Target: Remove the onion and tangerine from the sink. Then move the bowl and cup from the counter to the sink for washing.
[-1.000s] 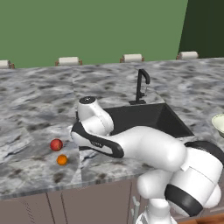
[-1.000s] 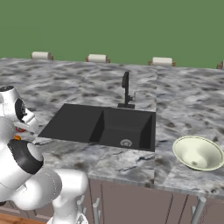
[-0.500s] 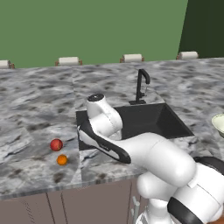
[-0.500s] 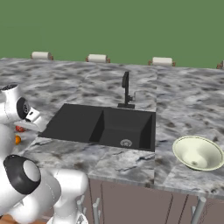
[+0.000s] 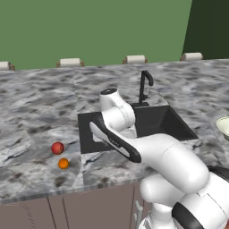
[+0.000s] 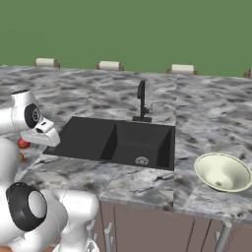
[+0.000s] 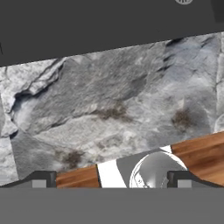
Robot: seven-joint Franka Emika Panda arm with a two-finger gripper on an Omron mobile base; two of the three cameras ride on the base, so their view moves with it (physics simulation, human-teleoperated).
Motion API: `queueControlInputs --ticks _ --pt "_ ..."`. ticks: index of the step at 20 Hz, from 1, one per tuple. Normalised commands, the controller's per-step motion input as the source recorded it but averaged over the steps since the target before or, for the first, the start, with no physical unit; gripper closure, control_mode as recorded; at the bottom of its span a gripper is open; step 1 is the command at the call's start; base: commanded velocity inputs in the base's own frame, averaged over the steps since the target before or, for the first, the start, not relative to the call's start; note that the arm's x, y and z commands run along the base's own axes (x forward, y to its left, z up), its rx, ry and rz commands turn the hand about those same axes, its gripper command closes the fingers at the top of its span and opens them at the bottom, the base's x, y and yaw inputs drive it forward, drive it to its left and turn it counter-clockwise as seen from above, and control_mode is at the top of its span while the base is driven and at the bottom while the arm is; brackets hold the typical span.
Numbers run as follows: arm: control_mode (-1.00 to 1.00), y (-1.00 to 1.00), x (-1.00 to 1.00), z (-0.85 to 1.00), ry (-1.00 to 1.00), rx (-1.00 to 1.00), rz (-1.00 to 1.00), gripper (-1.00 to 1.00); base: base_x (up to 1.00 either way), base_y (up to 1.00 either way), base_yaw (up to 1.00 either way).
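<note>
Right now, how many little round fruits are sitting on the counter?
2. The red onion and the smaller orange tangerine lie close together on the counter, left of the sink. More could be hidden behind the arm.

In the left base view the arm covers the middle of the sink (image 5: 156,121), and the bowl (image 5: 224,126) is cut off by the right edge. In the right base view the arm hides part of the tangerine (image 6: 22,143). In the hand view the gripper (image 7: 111,179) shows just its two tips.
</note>
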Motion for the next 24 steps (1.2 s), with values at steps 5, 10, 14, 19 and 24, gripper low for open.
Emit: queueControlInputs --ticks 5,10,14,19,24 --pt "-1.00 -0.50 -0.15 0.12 0.00 -0.01 0.00 -1.00 0.00 0.00 0.00" --pt "-1.00 -0.52 -0.12 0.10 0.00 -0.03 0.00 -1.00 0.00 0.00 0.00" --pt "-1.00 -0.54 -0.13 0.08 0.00 -0.01 0.00 -1.00 0.00 0.00 0.00" --pt "-1.00 -0.51 -0.06 0.04 0.00 -0.04 0.00 -1.00 0.00 0.00 0.00" --pt "-1.00 -0.55 -0.04 0.02 0.00 -0.04 0.00 -1.00 0.00 0.00 0.00"
